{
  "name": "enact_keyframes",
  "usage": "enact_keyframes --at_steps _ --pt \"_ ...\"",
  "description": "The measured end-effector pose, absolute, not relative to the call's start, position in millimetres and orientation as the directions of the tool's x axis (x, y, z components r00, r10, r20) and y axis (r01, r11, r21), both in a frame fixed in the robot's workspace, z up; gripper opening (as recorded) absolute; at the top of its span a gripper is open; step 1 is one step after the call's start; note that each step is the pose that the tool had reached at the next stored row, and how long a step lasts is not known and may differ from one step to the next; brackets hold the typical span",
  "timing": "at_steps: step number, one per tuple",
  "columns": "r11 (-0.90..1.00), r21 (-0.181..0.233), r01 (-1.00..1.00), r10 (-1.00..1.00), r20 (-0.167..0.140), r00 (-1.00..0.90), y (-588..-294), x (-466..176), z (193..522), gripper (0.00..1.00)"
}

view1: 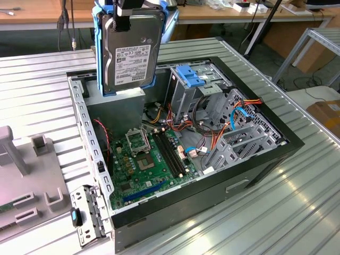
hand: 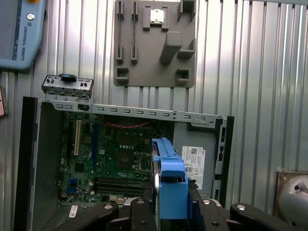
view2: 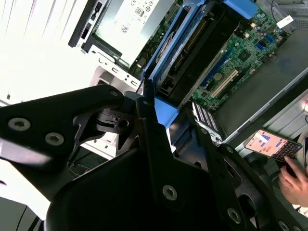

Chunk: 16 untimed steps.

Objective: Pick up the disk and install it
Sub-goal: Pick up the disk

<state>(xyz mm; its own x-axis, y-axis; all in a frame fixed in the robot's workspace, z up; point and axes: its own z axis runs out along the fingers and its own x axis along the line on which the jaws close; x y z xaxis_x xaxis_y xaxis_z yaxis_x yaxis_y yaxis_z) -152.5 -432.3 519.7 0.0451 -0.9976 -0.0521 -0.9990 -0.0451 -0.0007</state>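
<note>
One disk (view1: 130, 56) hangs upright in the air over the open computer case (view1: 255, 175). Its long axis is vertical and its dark, white-labelled face is turned toward the exterior camera. A blue bracket (view1: 98, 48) runs down its sides.

The fingers (view1: 123, 21) are clamped on the disk's upper end. One black finger lies against the top of the labelled face and the other is hidden behind it, so the disk hangs down below them. Its lower end sits over the grey power-supply box (view1: 114, 103), in the case's far corner at the exterior view's left. I cannot tell whether the two touch.

In the second wrist view the disk (view2: 190, 38) shows edge-on, its long axis running away from the camera. The fingers (view2: 154, 144) flank the near end of the bracket. In the first wrist view the bracket (hand: 171, 187) stands between the fingers (hand: 139, 214), above the green motherboard (hand: 106, 163) and beside the power-supply box's white label.

At the exterior view's right of the disk, and apart from it, stands a metal drive cage (view1: 212, 101) topped by a blue latch (view1: 188, 77). Orange, red and blue cables (view1: 239, 114) loop around it.

The case rests on a ribbed metal desk (view1: 297, 212). A grey fixture plate (view1: 26, 175) lies on the desk near the case, at the exterior view's left. In the second wrist view a person's hand (view2: 291, 180) holds a phone (view2: 269, 144) beside the case.
</note>
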Motion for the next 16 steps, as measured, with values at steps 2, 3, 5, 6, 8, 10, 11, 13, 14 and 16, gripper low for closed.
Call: enact_keyframes --at_steps 2,3,5,6,8,10,11,13,14,16 --pt "-0.045 -0.001 -0.999 -0.998 -0.052 0.045 -432 -153 520 0.36" --pt "-0.045 -0.001 -0.999 -0.998 -0.052 0.045 -432 -152 520 0.36" --pt "-0.045 -0.001 -0.999 -0.998 -0.052 0.045 -432 -147 520 0.36" --pt "-0.045 -0.001 -0.999 -0.998 -0.052 0.045 -433 -145 520 0.36" --pt "-0.045 -0.001 -0.999 -0.998 -0.052 0.045 -436 -141 520 0.36" --pt "-0.045 -0.001 -0.999 -0.998 -0.052 0.045 -440 -139 520 0.36" --pt "-0.045 -0.001 -0.999 -0.998 -0.052 0.045 -441 -138 520 0.36" --pt "-0.045 -0.001 -0.999 -0.998 -0.052 0.045 -445 -136 520 0.36" --pt "-0.045 -0.001 -0.999 -0.998 -0.052 0.045 -446 -135 520 0.36" --pt "-0.045 -0.001 -0.999 -0.998 -0.052 0.045 -447 -135 520 0.36"
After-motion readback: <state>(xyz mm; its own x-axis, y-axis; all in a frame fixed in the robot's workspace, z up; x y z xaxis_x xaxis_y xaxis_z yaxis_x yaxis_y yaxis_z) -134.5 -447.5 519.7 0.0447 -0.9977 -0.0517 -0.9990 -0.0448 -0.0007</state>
